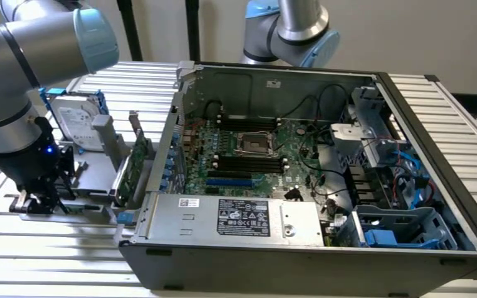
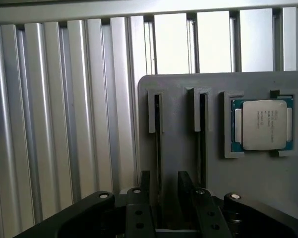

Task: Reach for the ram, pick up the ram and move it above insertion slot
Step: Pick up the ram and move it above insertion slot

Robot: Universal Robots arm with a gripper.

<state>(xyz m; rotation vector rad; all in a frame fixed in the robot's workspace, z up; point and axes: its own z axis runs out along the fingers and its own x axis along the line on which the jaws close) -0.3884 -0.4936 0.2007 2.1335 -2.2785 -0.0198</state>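
My gripper (image 1: pixel 40 202) hangs low over the grey holder block (image 1: pixel 89 177) at the exterior view's left, outside the computer case. In the wrist view the fingers (image 2: pixel 145 184) stand apart on either side of a narrow slot in the grey holder (image 2: pixel 178 99), so the gripper (image 2: pixel 164 179) is open. A thin dark strip (image 2: pixel 158 144) stands edge-on in that slot, which I take for the ram; its green face is hidden. The black memory slots (image 1: pixel 247 162) lie on the motherboard inside the case.
A second narrow slot (image 2: pixel 203 134) and a processor chip (image 2: pixel 262 124) sit in the same holder. A taller green card (image 1: pixel 135 164) and a hard drive (image 1: pixel 77 118) stand beside it. The open case (image 1: pixel 305 248) has a power supply (image 1: pixel 238 217). A second arm (image 1: pixel 292 31) stands behind.
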